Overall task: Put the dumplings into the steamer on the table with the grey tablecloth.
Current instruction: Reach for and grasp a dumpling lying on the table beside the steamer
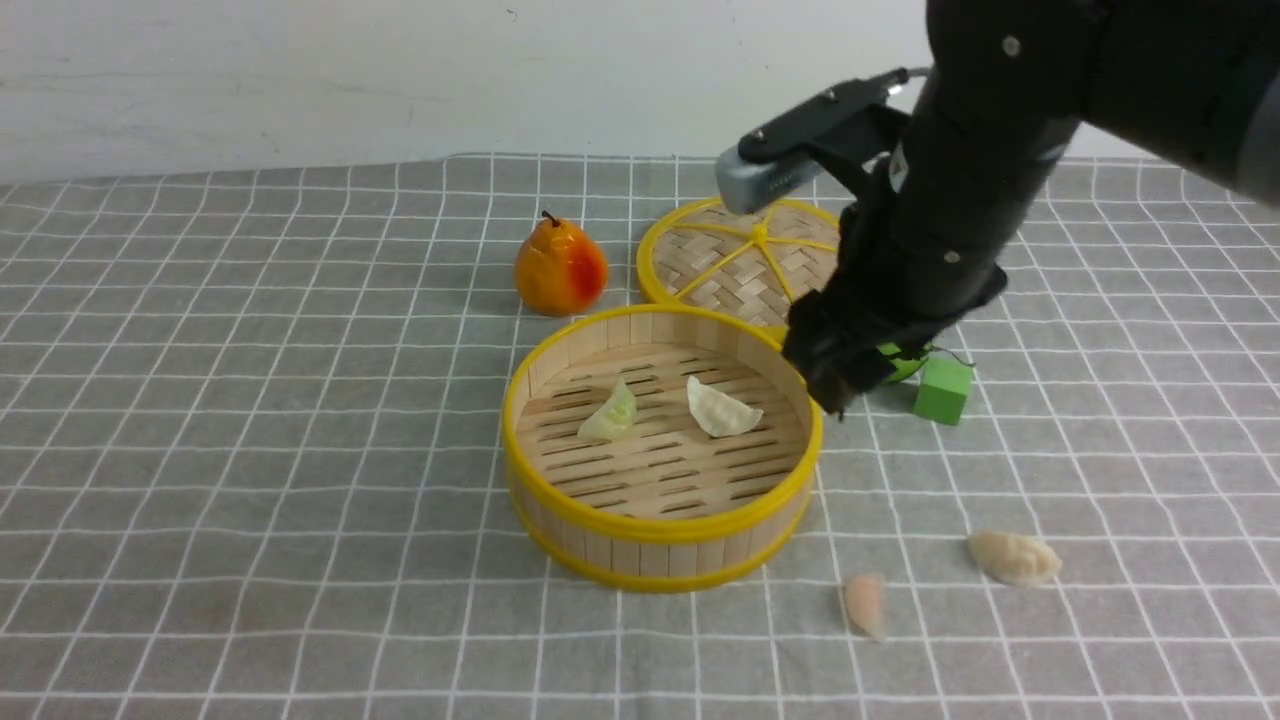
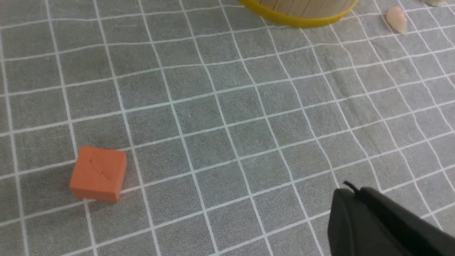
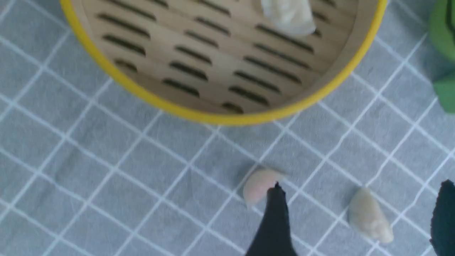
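Note:
The bamboo steamer (image 1: 560, 510) stands mid-table on the grey tablecloth (image 1: 250, 450). Inside it lie a pale green dumpling (image 1: 610, 413) and a white dumpling (image 1: 722, 408). A pinkish dumpling (image 1: 864, 603) and a cream dumpling (image 1: 1012, 557) lie on the cloth in front of it to the right. My right gripper (image 1: 835, 375) hangs open and empty over the steamer's right rim. In its wrist view the cream dumpling (image 3: 369, 217) shows between the spread fingers (image 3: 275, 220), far below. My left gripper (image 2: 350, 190) is shut and empty above bare cloth.
An orange-red pear (image 1: 560, 268) and the flat woven lid (image 1: 745, 262) sit behind the steamer. A green cube (image 1: 943, 390) and a green round thing (image 1: 905, 360) lie by the right gripper. An orange cube (image 2: 98, 173) lies on the cloth near the left gripper.

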